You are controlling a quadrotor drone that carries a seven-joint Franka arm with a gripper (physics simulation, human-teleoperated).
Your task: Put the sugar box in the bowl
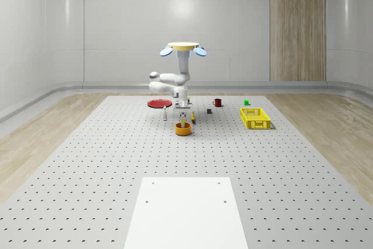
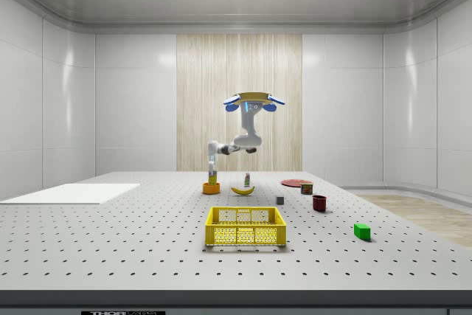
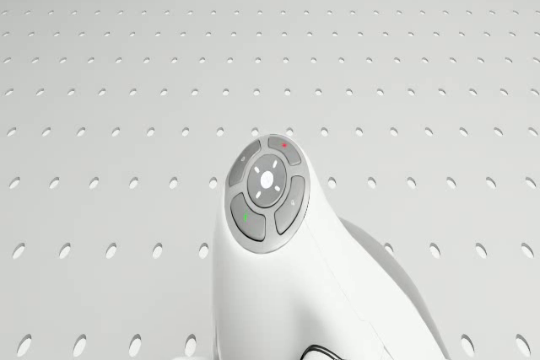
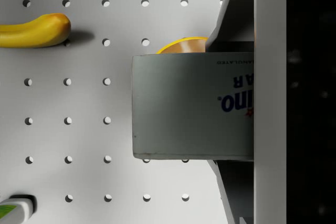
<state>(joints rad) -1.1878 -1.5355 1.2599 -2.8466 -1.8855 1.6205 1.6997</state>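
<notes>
One box mattered here, and the sugar box (image 4: 191, 106) was already up off the table, clamped between the two fingers of the gripper (image 1: 184, 117), which closed on it from either side in the wrist view. The drone (image 1: 183, 48) hovered above the perforated table (image 1: 105, 161), back toward the red plate (image 1: 158, 104), with its arm (image 1: 169, 81) folded down and forward so that the gripper hung over the orange bowl (image 1: 183, 129). From where I stood the box looked to be held with its long axis running down toward the bowl, its lower end just above or just at the rim; I could not tell whether it touched. What the coming move turned on was how squarely the box sat over the opening: in the wrist view the bowl's rim (image 4: 181, 45) peeked out past one edge of the box, so I judged the box slightly off the bowl's middle, toward the side away from the banana (image 4: 32, 30). A small shift toward the bowl's centre seemed wise before letting go. The banana lay near the bowl, apart from it.
</notes>
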